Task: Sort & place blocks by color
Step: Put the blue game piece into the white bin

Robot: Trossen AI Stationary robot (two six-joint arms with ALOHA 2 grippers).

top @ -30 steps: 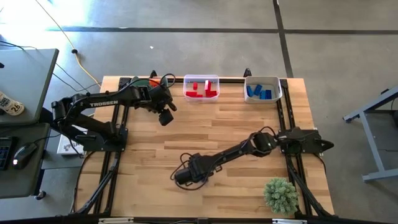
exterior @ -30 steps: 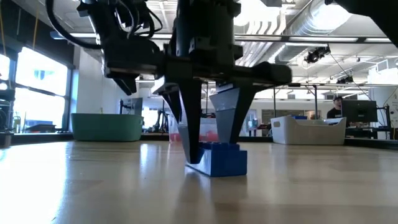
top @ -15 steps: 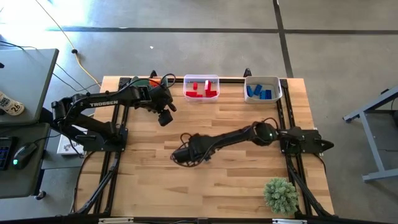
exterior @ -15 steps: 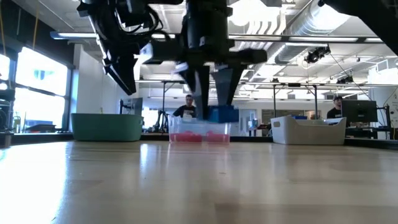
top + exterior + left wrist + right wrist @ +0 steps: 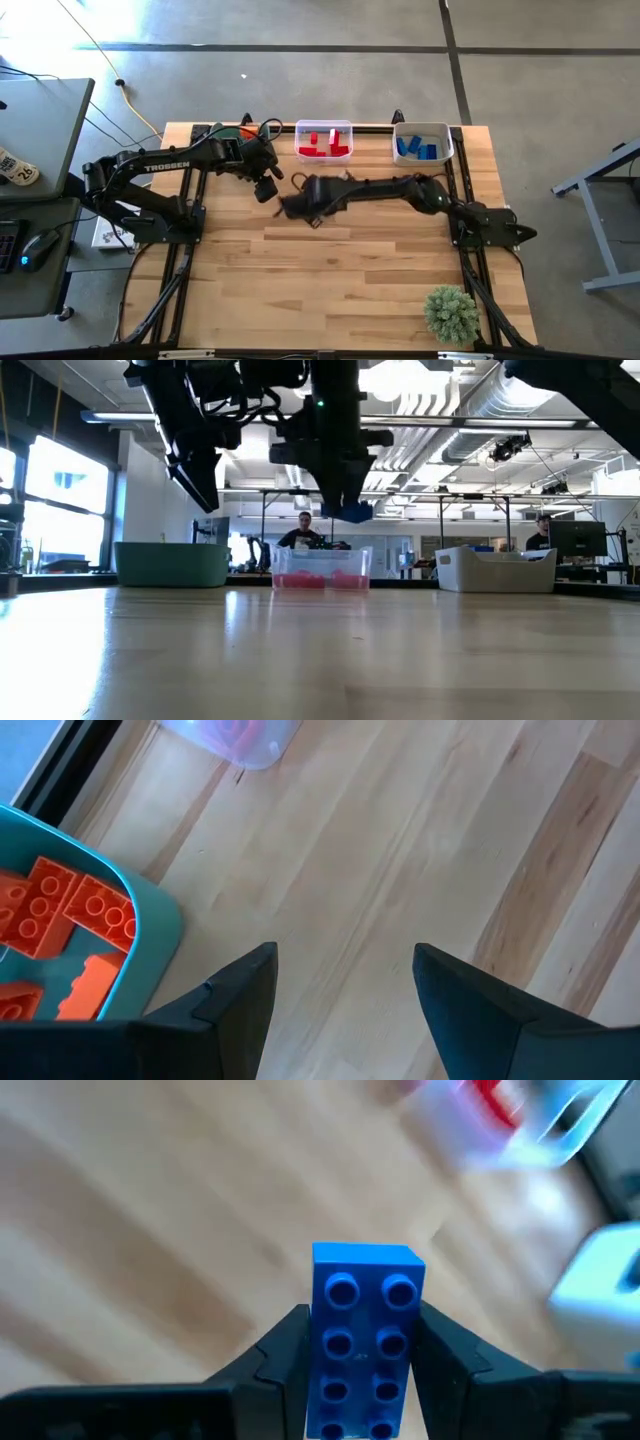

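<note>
High view, table (image 5: 330,270): I see the wooden top bare in the middle, with three bins along its far edge and a small green plant (image 5: 451,312) near the front right corner.
Right arm: I have it stretched from its base on the right across to the table's centre-left, well above the wood.
Left arm: it waits at the far left, just beside the green bin.
Green bin (image 5: 150,935): far left of the row; orange blocks (image 5: 65,905) lie inside it.
Clear bin (image 5: 324,140): middle of the row, holding red blocks (image 5: 322,146).
Grey bin (image 5: 421,142): far right of the row, with blue blocks (image 5: 415,148) in it.
Right gripper (image 5: 365,1355): I see its two fingers closed against the long sides of a blue block, held in the air in front of the clear bin.
Left gripper (image 5: 345,990): fingers spread apart, nothing between them, bare wood below.
Held blue block (image 5: 365,1340): oblong, two rows of studs facing my wrist camera; in the low view it hangs clear of the table (image 5: 347,511).
</note>
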